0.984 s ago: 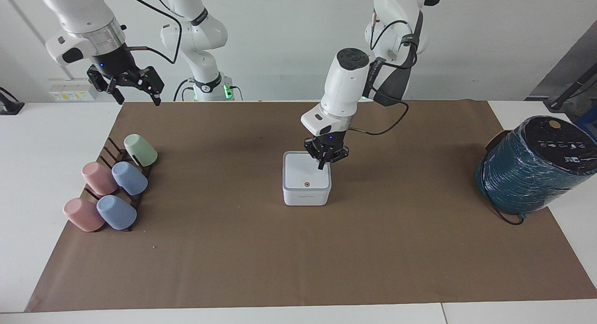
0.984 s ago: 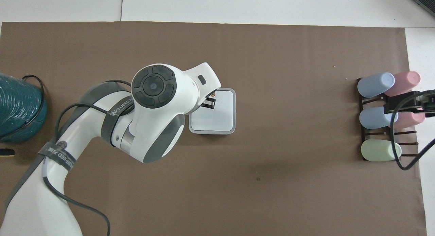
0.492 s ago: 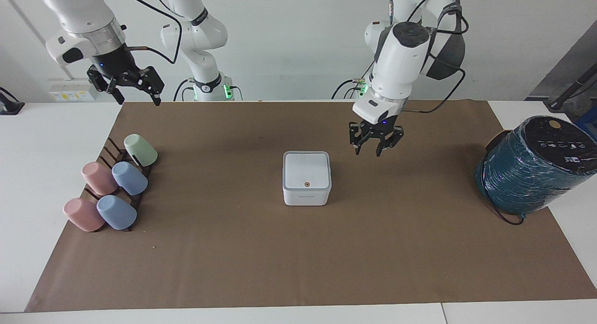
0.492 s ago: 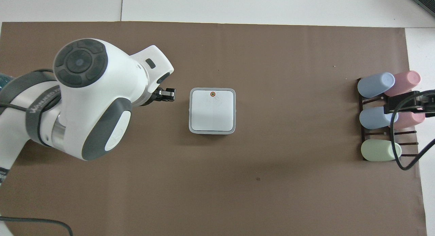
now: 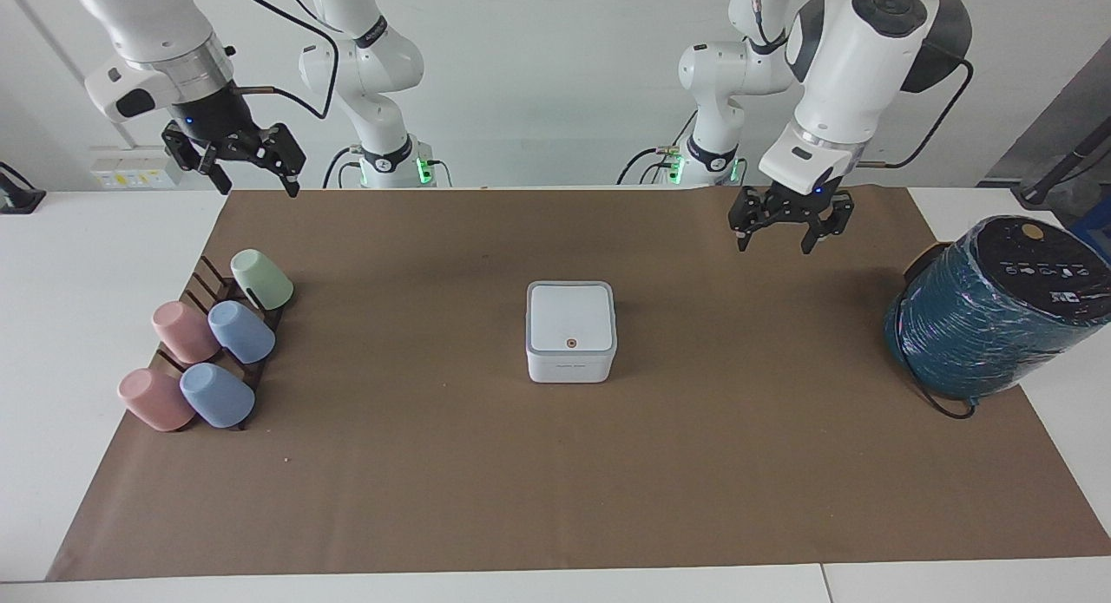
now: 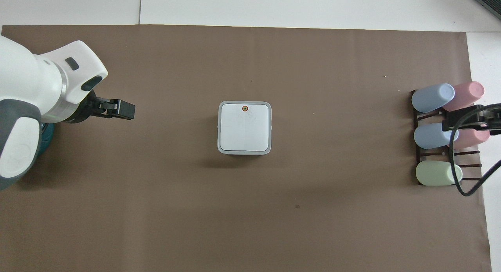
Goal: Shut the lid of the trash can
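The white square trash can (image 5: 568,368) stands in the middle of the brown mat. Its lid (image 5: 570,317) lies flat and shut on it, orange-brown dot on top; it also shows in the overhead view (image 6: 244,127). My left gripper (image 5: 777,239) is open and empty, raised over the mat between the can and the left arm's end of the table, well apart from the can; in the overhead view (image 6: 119,108) it is seen side-on. My right gripper (image 5: 252,180) is open and empty, waiting in the air over the cup rack.
A dark rack (image 5: 221,325) holds several pastel cups at the right arm's end. A large teal wrapped cylinder (image 5: 998,312) with a black cable stands at the left arm's end. The brown mat (image 5: 555,481) covers most of the table.
My left gripper lifted off the lid, opened, and pulled away toward the left arm's end of the table. The lid stays shut. The right arm has not moved.
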You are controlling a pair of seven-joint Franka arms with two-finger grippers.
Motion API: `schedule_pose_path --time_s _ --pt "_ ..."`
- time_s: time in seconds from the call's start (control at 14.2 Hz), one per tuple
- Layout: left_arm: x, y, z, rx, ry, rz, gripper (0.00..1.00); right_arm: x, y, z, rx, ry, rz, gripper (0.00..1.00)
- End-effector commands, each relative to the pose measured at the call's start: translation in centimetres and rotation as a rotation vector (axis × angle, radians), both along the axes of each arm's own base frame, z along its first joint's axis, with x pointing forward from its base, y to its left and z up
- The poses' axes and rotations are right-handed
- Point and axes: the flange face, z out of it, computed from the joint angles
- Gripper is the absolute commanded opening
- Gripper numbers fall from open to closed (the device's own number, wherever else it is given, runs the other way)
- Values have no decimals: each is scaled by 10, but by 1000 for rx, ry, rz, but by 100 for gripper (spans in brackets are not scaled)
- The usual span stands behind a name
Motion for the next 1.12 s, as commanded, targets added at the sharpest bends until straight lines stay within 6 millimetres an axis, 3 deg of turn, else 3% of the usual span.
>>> schedule_pose_path --time_s 0.0,0.21,0.35,0.84,1.05 --pt "-18 5 20 8 6 -3 100 -5 -2 2 23 4 18 100" --pt "-21 7 22 11 15 2 100 -6 -10 0 24 16 7 100" --pt "-21 18 23 9 23 20 100 -7 -11 3 1 7 4 100" --pt "-12 81 25 -57 39 60 100 -7 -8 3 -60 12 22 100" --pt "-13 91 44 -50 45 44 100 -8 -8 4 -58 12 22 100"
